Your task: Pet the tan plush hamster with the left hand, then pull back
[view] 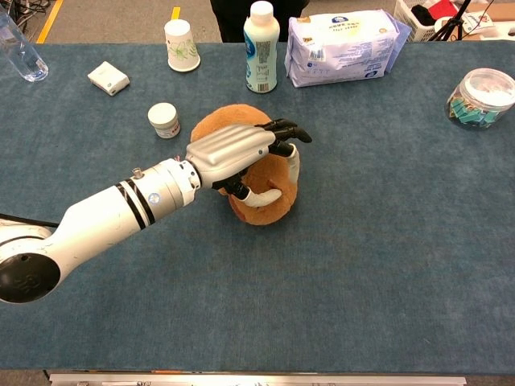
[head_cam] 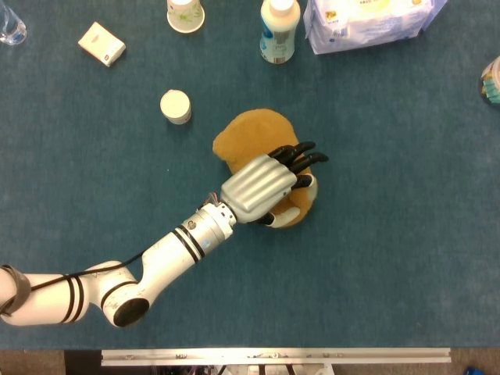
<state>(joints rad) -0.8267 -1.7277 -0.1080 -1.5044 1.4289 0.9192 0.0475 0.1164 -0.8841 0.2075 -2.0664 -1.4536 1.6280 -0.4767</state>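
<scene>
The tan plush hamster (head_cam: 248, 133) lies on the blue tablecloth near the table's middle, its rounded back toward the far side. My left hand (head_cam: 262, 185) lies flat on top of its near half, palm down, dark fingers stretched out across the plush. In the chest view the left hand (view: 233, 149) covers much of the hamster (view: 216, 122), and the white tips of its own thumb and one finger show under the dark fingers. The hand grips nothing. My right hand appears in neither view.
A small white jar (head_cam: 176, 106) stands just left of the hamster. Along the far edge are a white box (head_cam: 101, 43), a paper cup (head_cam: 185, 14), a white bottle (head_cam: 279, 31) and a tissue pack (head_cam: 367, 22). A clear jar (view: 483, 98) sits far right.
</scene>
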